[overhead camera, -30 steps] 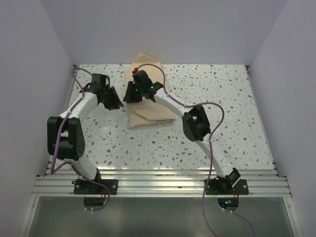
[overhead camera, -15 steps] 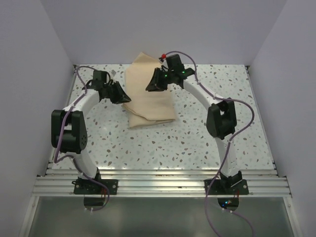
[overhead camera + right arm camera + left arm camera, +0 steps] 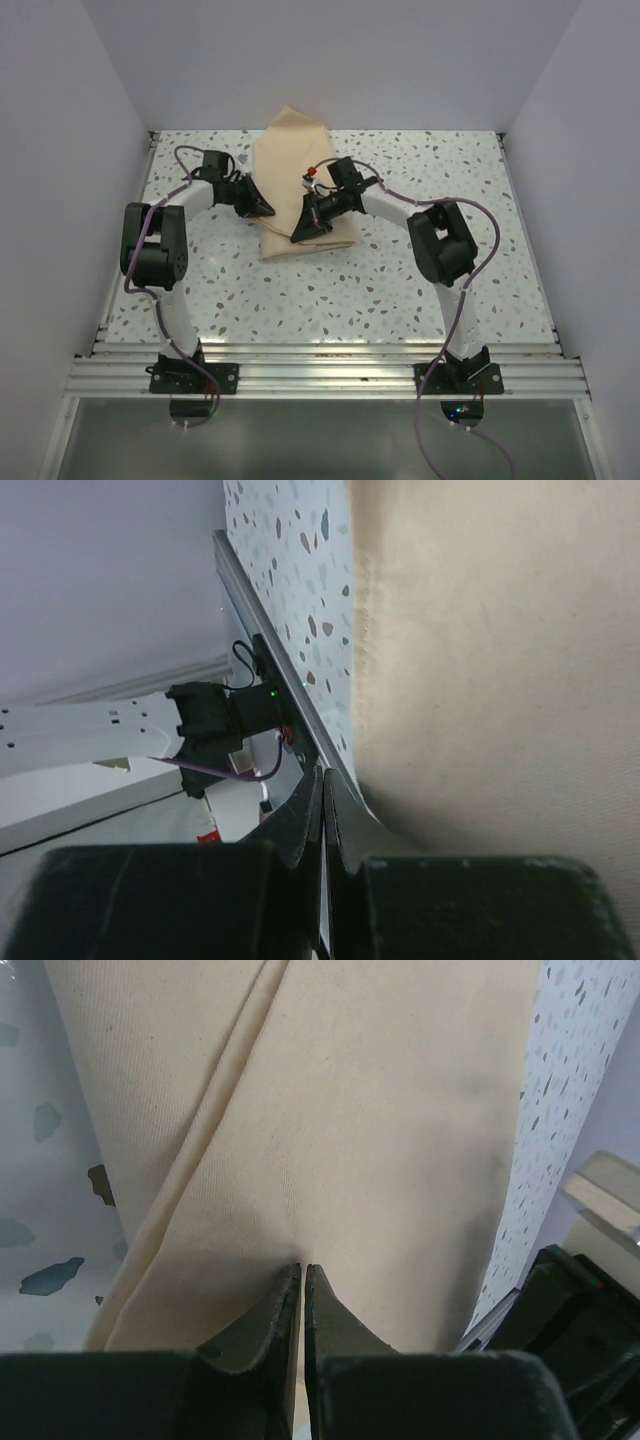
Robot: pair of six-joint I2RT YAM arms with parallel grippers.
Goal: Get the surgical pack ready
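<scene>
The surgical pack shows as a tan fabric sheet (image 3: 300, 160), folded into a long bundle at the back middle of the speckled table. My left gripper (image 3: 265, 210) is at the bundle's left edge. In the left wrist view its jaws (image 3: 302, 1268) stand almost together, pinching a small pucker of the fabric (image 3: 380, 1110). My right gripper (image 3: 298, 234) hovers above the bundle's near end. In the right wrist view its jaws (image 3: 322, 772) are pressed together, with nothing between them, at the edge of the fabric (image 3: 500, 680).
White walls enclose the table on three sides. An aluminium rail (image 3: 320, 372) with both arm bases runs along the near edge. The right gripper's black body (image 3: 575, 1330) sits close beside the left jaws. Speckled tabletop (image 3: 450, 200) lies bare to the right.
The right arm swung from the fabric's far end down to its near end and shut. The left gripper moved right onto the fabric's left edge and closed.
</scene>
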